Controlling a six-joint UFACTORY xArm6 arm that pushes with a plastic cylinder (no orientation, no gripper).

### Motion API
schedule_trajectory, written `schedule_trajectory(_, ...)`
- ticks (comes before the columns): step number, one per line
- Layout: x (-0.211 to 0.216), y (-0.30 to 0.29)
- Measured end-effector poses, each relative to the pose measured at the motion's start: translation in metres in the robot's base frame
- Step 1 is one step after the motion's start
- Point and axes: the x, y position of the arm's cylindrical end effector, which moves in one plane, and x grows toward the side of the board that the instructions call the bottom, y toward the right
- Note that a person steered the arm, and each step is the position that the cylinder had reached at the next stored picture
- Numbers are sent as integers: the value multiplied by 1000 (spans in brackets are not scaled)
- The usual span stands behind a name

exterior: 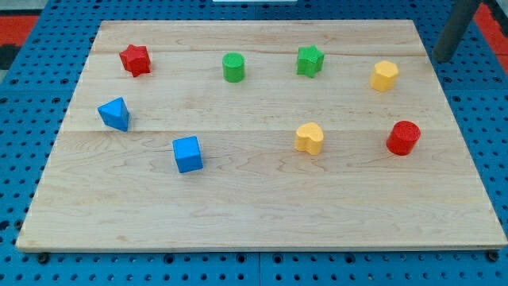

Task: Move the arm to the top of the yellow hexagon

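Observation:
The yellow hexagon (384,75) lies near the view's top right of the wooden board (254,206). My tip (441,58) is the lower end of the dark rod that comes in from the view's top right corner. It stands at the board's right edge, to the right of the hexagon and slightly above it, well apart from it. It touches no block.
A green star (309,60), a green cylinder (233,67) and a red star (136,59) lie along the top. A yellow heart (309,137), a red cylinder (404,137), a blue cube (188,154) and a blue triangular block (115,114) lie lower down.

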Motion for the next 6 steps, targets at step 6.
schedule_trajectory(6,7,-78)
